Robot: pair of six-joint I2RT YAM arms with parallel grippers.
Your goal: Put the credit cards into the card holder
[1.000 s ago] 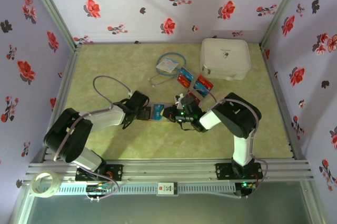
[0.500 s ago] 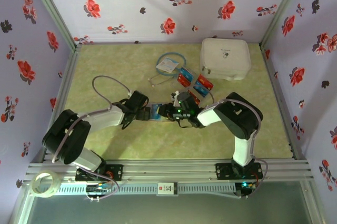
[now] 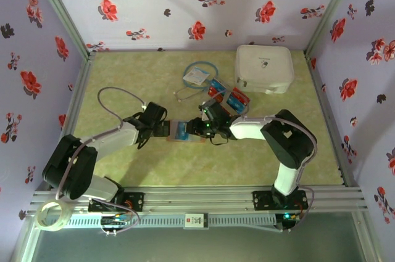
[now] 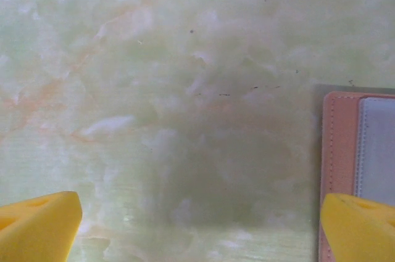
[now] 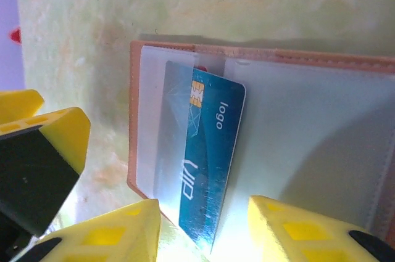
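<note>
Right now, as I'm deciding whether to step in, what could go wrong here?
The blue plastic card sits skewed, partly out of the clear sleeve of the pinkish-tan leather card holder; pushing may jam it. The open right tool straddles its exposed end and could drag it out.

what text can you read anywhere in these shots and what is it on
"logo": on the blue card in the holder
"VIP": same blue card, in stylised letters
loose cards: light markings, too small to read
white case: small mark on the lid, too small to read
white tag: print too blurred to read
rail label: too small to read
</note>
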